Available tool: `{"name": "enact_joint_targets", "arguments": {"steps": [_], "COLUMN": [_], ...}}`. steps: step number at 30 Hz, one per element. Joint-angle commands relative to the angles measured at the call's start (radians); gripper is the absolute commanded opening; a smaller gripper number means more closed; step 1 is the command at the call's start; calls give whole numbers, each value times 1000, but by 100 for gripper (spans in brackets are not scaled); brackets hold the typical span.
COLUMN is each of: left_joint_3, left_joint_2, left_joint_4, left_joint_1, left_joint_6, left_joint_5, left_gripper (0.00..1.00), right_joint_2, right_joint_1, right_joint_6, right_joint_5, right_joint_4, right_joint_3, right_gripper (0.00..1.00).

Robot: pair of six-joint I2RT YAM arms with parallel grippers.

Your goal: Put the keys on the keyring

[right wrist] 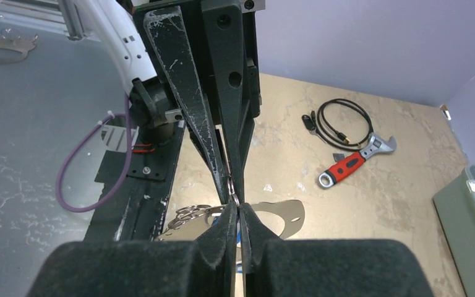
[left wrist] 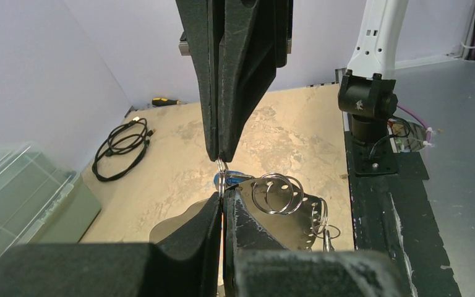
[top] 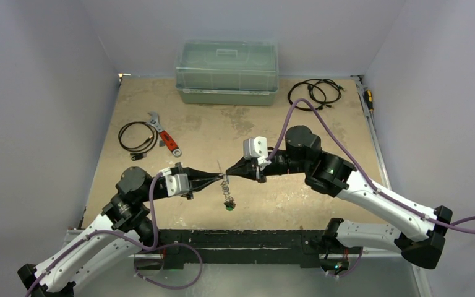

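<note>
Beige, scuffed tabletop (top: 297,198) inside a pale-walled enclosure; both arms meet above its middle, towards the near edge.

Left fingers (left wrist: 205,216): pressed together, tip to tip, clamped on a thin silvery wire loop, judged to be the keyring (left wrist: 221,176), seen edge-on at the pinch.

Right fingers (right wrist: 222,226): drawn together at the same point, tip against tip with the left pair. Whether they nip the loop itself or a key cannot be told.

Keys (top: 228,199): hanging in a small bunch directly below the meeting point, clear of the tabletop. A green tag (top: 229,206) is lowest. The left wrist view shows small split rings (left wrist: 278,193) just right of the pinch and a hint of blue behind the loop.

Handling, as a judgement: the loop is light, stiff, springy wire, smooth and slippery, and will twist or slide under a narrow pinch. Best held across the wire close to its opening, one pair steadying while the other feeds. Keys are light, rigid and not fragile; the flat head gives a surer hold than the loose tag. The hanging bunch will swing freely.

Outward: an adjustable wrench (top: 164,133) and a black cable coil (top: 137,136) far left, a clear plastic box (top: 226,71) at the far edge, and a second cable coil (top: 314,94) far right.
</note>
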Motion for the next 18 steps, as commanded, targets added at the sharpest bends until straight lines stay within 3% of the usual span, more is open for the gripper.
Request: {"name": "enact_joint_targets", "arguments": {"steps": [1, 18], "left_joint_3": [3, -13], "left_joint_2": [-20, -75], "left_joint_4": [93, 125], "left_joint_1": [1, 3], "left_joint_6": [-17, -34], "left_joint_5": [0, -22], "left_gripper": [0, 0], "right_joint_2": [11, 11], "right_joint_1": [1, 1], "right_joint_6": [4, 2], "right_joint_5": [4, 17], "right_joint_4": [4, -1], "right_joint_3": [49, 42], "right_gripper": [3, 0]}}
